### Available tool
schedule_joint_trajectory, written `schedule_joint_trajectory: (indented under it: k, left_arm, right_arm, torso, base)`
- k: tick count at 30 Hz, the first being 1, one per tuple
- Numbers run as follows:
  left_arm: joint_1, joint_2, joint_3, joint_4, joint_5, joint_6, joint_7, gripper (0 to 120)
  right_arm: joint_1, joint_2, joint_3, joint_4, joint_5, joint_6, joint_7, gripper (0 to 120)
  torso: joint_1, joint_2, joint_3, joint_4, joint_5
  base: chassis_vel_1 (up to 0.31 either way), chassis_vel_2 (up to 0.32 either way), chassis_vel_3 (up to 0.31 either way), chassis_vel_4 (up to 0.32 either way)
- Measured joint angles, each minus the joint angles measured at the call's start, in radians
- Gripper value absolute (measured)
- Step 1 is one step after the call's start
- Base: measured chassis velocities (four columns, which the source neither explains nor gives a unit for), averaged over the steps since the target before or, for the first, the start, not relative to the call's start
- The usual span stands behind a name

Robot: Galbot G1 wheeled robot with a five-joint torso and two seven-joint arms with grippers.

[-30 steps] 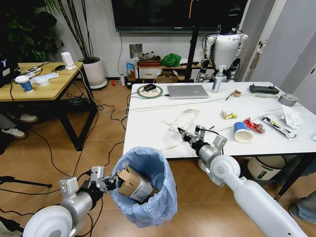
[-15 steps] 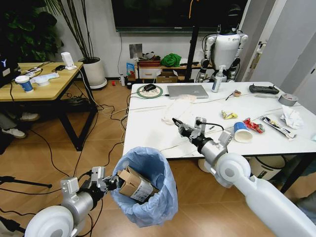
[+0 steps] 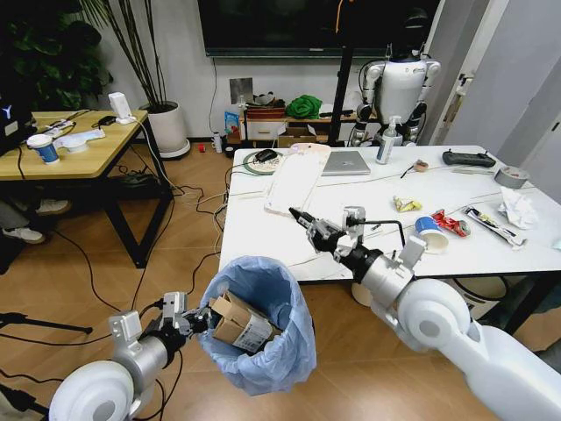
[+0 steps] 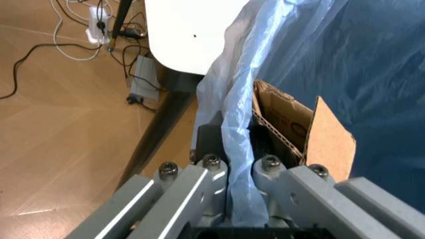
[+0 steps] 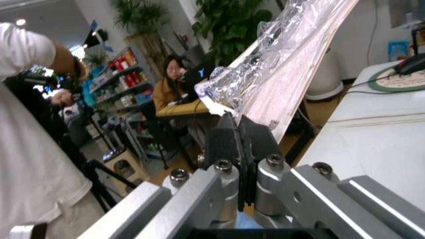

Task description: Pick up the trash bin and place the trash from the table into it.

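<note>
Your right tool (image 3: 307, 223) grips the white sheet (image 3: 294, 180) by its near edge, lifted off the bench (image 3: 263, 237) toward the bin (image 3: 259, 329) (left tool (image 3: 200, 324) clamps its rim, keeping the mouth below).

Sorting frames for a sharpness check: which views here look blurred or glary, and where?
Head view: the white sheet held by the right gripper is smeared, while the table is crisp. Right wrist view: glare on the sheet's clear wrap, soft background. Left wrist view: the left gripper on the trash bin liner is sharp.
</note>
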Motion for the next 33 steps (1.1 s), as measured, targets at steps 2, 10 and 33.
schedule_joint_trajectory:
  k: [2, 10, 33]
  left_arm:
    - [-0.002, -0.001, 0.0, 0.001, -0.001, 0.0, -0.001, 0]
    - [-0.011, -0.006, -0.001, 0.003, -0.007, 0.002, -0.004, 0]
    - [-0.012, -0.02, -0.015, 0.0, -0.012, 0.005, -0.01, 0]
  right_arm:
    - [-0.005, -0.014, -0.004, 0.013, -0.002, 0.002, -0.005, 0]
    - [-0.035, -0.092, -0.038, 0.077, -0.03, 0.014, -0.037, 0]
    - [-0.044, -0.171, -0.198, 0.069, -0.157, 0.028, -0.1, 0]
  torso:
    - [0.0, 0.0, 0.0, 0.0, 0.0]
    - [0.0, 0.0, 0.0, 0.0, 0.0]
    - [0.0, 0.0, 0.0, 0.0, 0.0]
  base:
    - [0.0, 0.0, 0.0, 0.0]
    - [0.0, 0.0, 0.0, 0.0]
    - [0.0, 0.0, 0.0, 0.0]
